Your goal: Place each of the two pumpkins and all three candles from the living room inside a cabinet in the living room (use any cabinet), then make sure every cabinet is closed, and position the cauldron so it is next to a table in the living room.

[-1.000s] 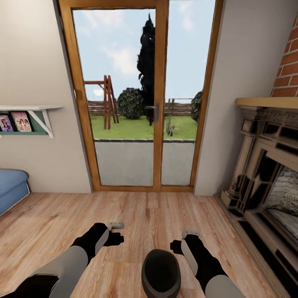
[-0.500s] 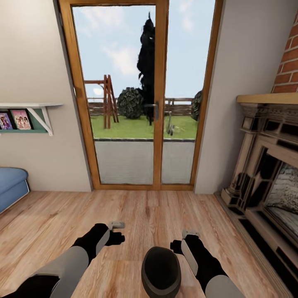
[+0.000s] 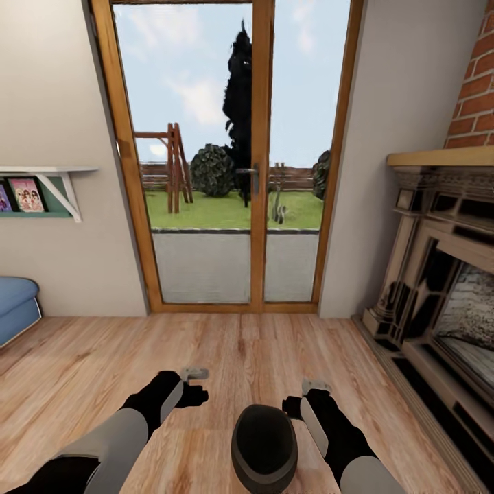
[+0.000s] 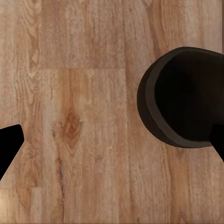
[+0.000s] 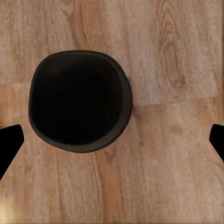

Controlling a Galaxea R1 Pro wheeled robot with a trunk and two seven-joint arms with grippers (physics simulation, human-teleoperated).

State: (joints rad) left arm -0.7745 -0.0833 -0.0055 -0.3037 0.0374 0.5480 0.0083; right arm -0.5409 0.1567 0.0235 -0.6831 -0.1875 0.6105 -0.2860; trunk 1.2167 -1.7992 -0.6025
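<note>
Head view first: the cauldron [image 3: 264, 446] is seen standing on the wooden floor [image 3: 226, 357], mouth up, right between the two arms. It's placed just beside and slightly behind the right pincer [image 3: 314, 388], while the left pincer [image 3: 194, 375] is kept a bit further off to the cauldron's other side. Both pincers are pointed down at the floor, and nothing is held in either. How wide they're spread can't really be told from up here.

Well ahead of both pincers a glass door [image 3: 237, 158] with a wooden frame is seen, with a lawn and fence behind it. A fireplace [image 3: 439, 288] with a brick chimney is found off to the right pincer's side, and a wall shelf [image 3: 48, 180] plus a blue sofa corner [image 3: 15, 305] off to the left pincer's side.

Left wrist view: the left pincer's dark fingertips [image 4: 8, 144] are seen at opposite edges of the frame, so it's spread wide, floor planks and part of the cauldron between them. The cauldron's rim [image 4: 154, 116] is caught near the far finger, partly cropped.

Right wrist view: same deal, fingertips [image 5: 9, 142] spread wide at both edges. The cauldron [image 5: 79, 100] is seen from straight above, black inside, sitting between the fingers' line and closer to one of them, not touched.
</note>
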